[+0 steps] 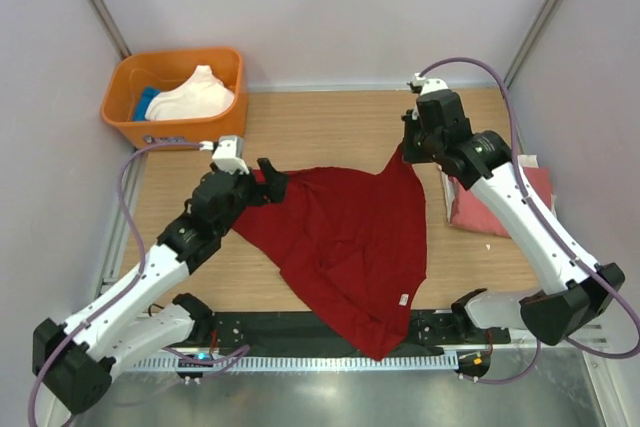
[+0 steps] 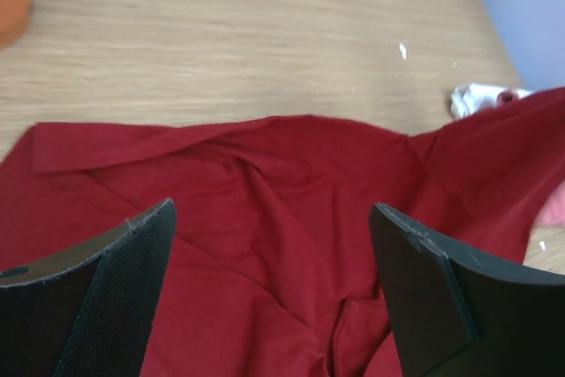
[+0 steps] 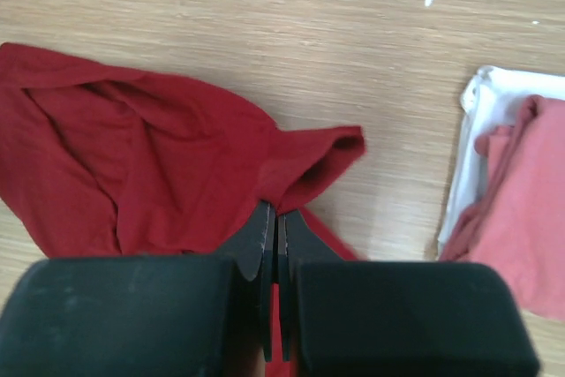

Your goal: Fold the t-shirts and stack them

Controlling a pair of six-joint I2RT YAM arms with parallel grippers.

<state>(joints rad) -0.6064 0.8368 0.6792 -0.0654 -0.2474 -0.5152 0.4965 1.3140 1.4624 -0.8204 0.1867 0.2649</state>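
Observation:
A dark red t-shirt (image 1: 345,237) lies crumpled and spread over the middle of the wooden table, its lower tip hanging over the near edge. My right gripper (image 1: 408,150) (image 3: 275,211) is shut on the shirt's far right corner, pinching a fold of red cloth (image 3: 132,165) high above the table. My left gripper (image 1: 272,183) (image 2: 272,209) hovers over the shirt's left corner. Its jaws stand wide apart, with wrinkled red cloth (image 2: 265,165) lying below and between the fingers, nothing gripped. A folded salmon-pink t-shirt (image 1: 498,205) (image 3: 521,218) lies on white cloth (image 3: 477,121) at the right.
An orange tub (image 1: 120,102) stands at the back left corner and holds cream-white (image 1: 197,97) and blue (image 1: 146,102) shirts. Bare wood (image 1: 320,122) runs between the tub and the right arm. A black strip (image 1: 250,327) runs along the table's near edge.

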